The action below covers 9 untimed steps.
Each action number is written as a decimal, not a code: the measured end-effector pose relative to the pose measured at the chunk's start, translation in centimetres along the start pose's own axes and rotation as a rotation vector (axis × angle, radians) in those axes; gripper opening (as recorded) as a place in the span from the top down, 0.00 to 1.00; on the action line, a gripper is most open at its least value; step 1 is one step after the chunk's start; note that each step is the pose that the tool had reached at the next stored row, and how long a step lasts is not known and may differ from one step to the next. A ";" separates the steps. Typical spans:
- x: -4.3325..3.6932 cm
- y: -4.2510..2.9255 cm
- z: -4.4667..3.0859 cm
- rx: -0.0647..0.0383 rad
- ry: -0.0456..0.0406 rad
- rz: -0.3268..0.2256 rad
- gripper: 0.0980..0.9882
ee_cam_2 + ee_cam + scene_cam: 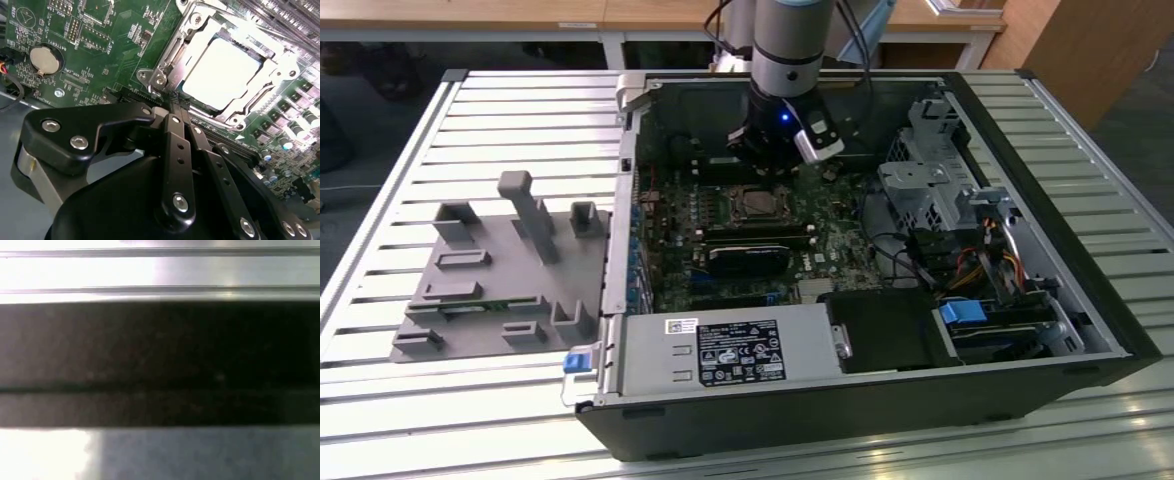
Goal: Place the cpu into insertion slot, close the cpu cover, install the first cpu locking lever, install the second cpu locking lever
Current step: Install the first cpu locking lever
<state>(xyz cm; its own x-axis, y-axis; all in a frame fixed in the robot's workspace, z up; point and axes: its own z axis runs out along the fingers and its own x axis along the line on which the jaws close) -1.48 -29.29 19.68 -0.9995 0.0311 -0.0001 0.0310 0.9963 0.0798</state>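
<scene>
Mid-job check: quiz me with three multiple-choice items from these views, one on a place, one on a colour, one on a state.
1. Where does the cpu lie?
A. in the insertion slot
B. on the grey stand beside the case
C. on the table slats

2. What colour is the circuit board around the slot?
A. blue
B. red
C. green

3. How does the cpu cover stand?
A. raised upright
B. lying down around the cpu
C. taken off and laid outside the case

Key:
1 A: in the second wrist view its pale face sits inside the socket's metal rim, with the claw by one corner.
2 C: the board shows green on all sides of the socket.
3 B: the silver frame lies flat, and the cpu shows through its window.
</scene>
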 end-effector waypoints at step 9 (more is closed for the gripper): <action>-0.03 0.13 0.22 0.001 -0.0001 0.000 0.99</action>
<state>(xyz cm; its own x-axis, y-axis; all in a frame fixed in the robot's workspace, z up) -1.44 -29.15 19.47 -0.9995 0.0311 -0.0002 0.0310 0.9964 0.0789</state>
